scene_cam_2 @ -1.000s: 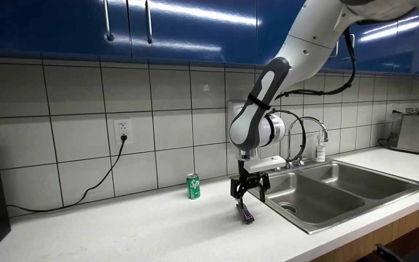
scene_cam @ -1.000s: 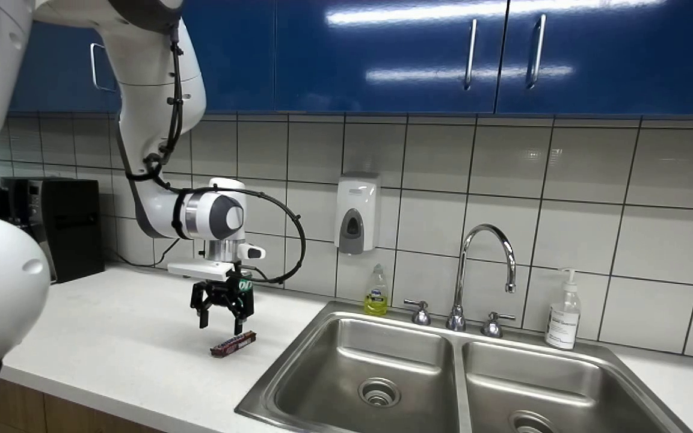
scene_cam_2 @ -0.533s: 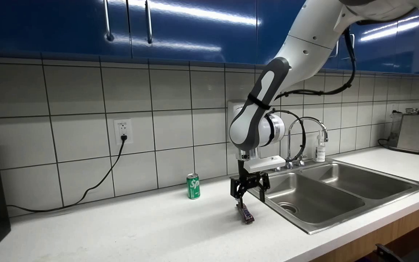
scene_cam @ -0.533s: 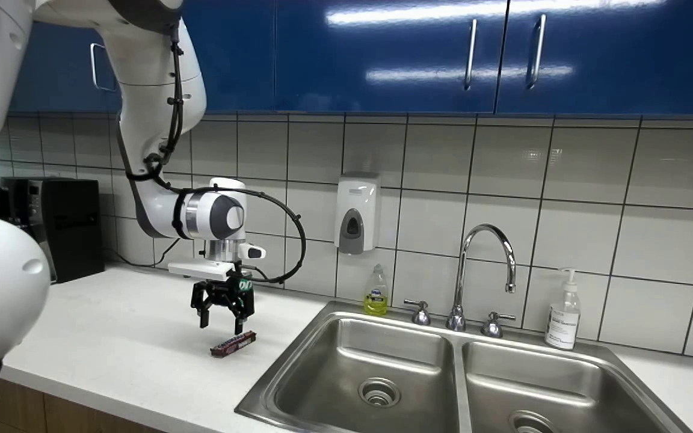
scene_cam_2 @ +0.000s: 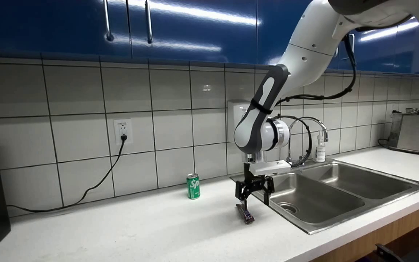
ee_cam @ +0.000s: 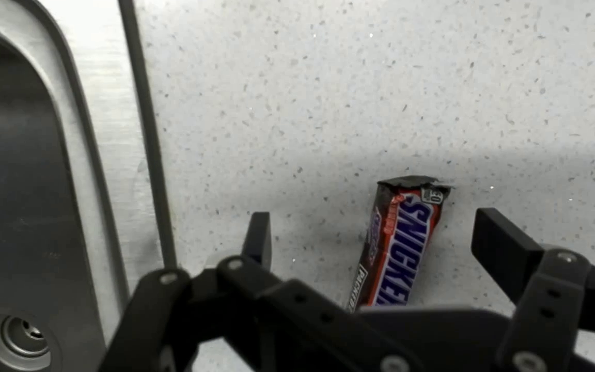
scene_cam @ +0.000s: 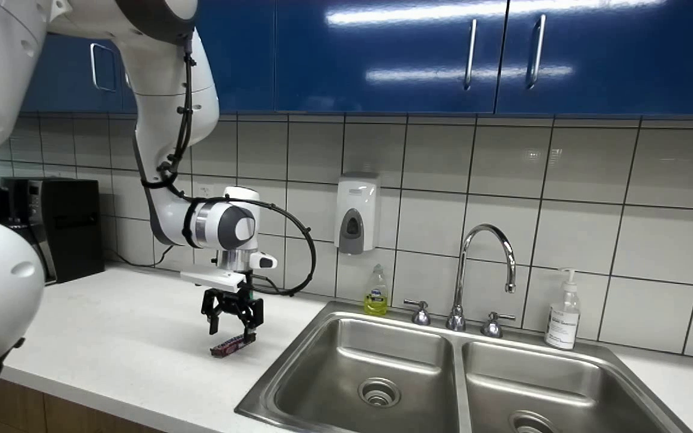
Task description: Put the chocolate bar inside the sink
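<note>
Our jaws stand parted, empty, the chocolate bar (ee_cam: 398, 243) on the counter (ee_cam: 328, 103) seemingly between them; we judge the approach nearly done, leaving grip, lift and release into the sink (ee_cam: 114, 129) beside them

A flat, grey-speckled white countertop (scene_cam_2: 140, 229) with an inset stainless-steel double-basin sink (scene_cam_2: 322, 202) carries a slim chocolate bar in brown-and-red wrapping (ee_cam: 403, 248), a green cylindrical metal can (scene_cam_2: 193, 186), a black box-shaped appliance (scene_cam: 73, 228) and a silver boxy machine (scene_cam_2: 411, 134).
</note>
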